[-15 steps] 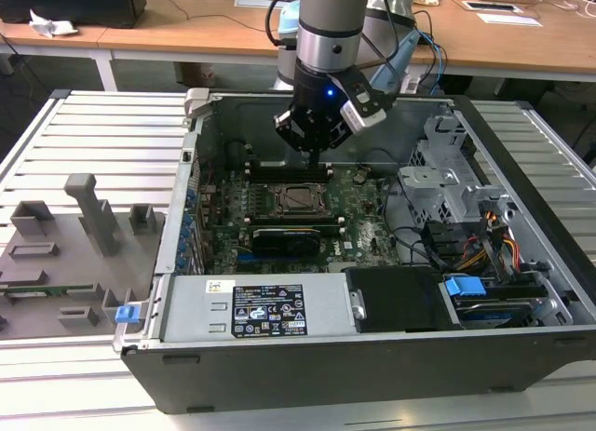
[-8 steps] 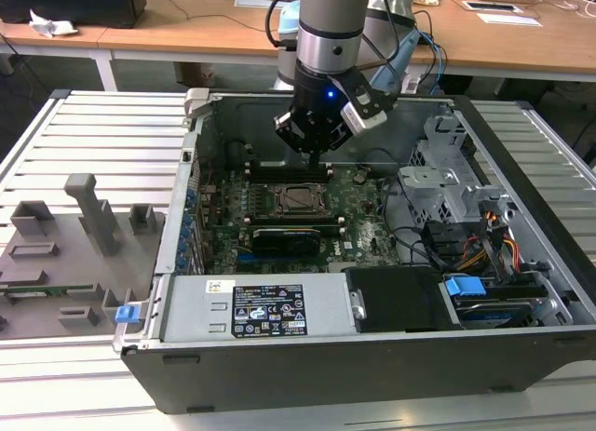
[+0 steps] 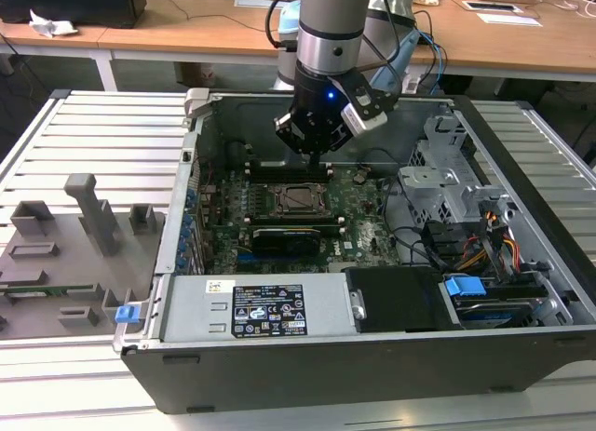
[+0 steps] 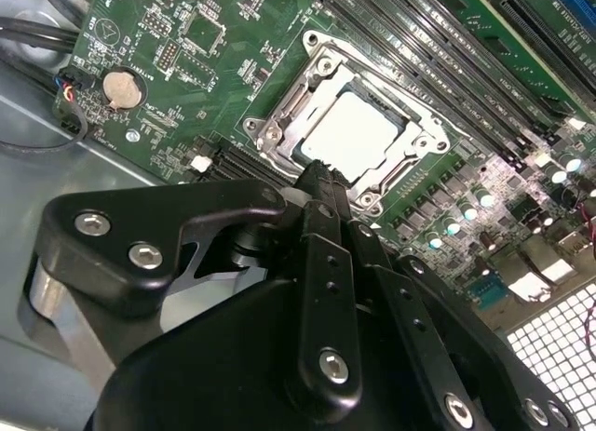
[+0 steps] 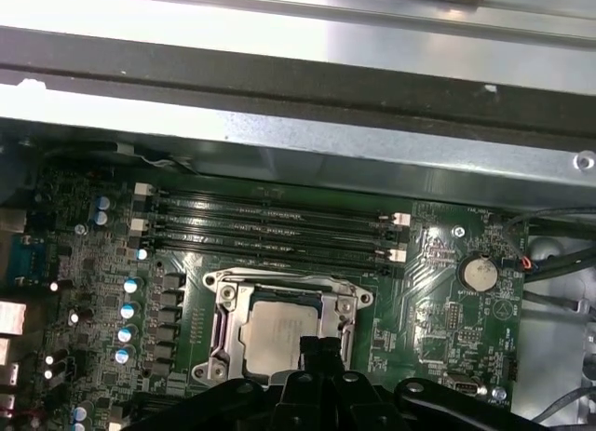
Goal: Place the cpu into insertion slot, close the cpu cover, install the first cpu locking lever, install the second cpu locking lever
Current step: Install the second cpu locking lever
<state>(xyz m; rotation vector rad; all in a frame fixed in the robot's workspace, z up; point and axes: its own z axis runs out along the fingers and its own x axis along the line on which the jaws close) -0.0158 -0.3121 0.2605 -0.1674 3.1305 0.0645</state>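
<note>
Black tool (image 4: 321, 184) links crowd the second wrist view, fingers pressed together, tip just above the cpu cover (image 4: 279, 110) edge. Within that frame, lying closed on the insertion slot (image 5: 223, 343), the cpu (image 4: 352, 133) shows silvery. Green motherboard (image 3: 363, 231) surrounds the socket inside the computer case (image 3: 372, 356).

A ribbed aluminium work table (image 3: 102, 133) spans the exterior view, pale and evenly lit. At nine o'clock on it lies a grey plastic fixture tray (image 3: 65, 263) with upright pegs. Across twelve o'clock runs a long wooden desk (image 3: 186, 31); crumpled white paper (image 3: 48, 24) rests at eleven o'clock, and white sheets (image 3: 507, 17) lie at one o'clock. Dark floor shows beneath the desk.
</note>
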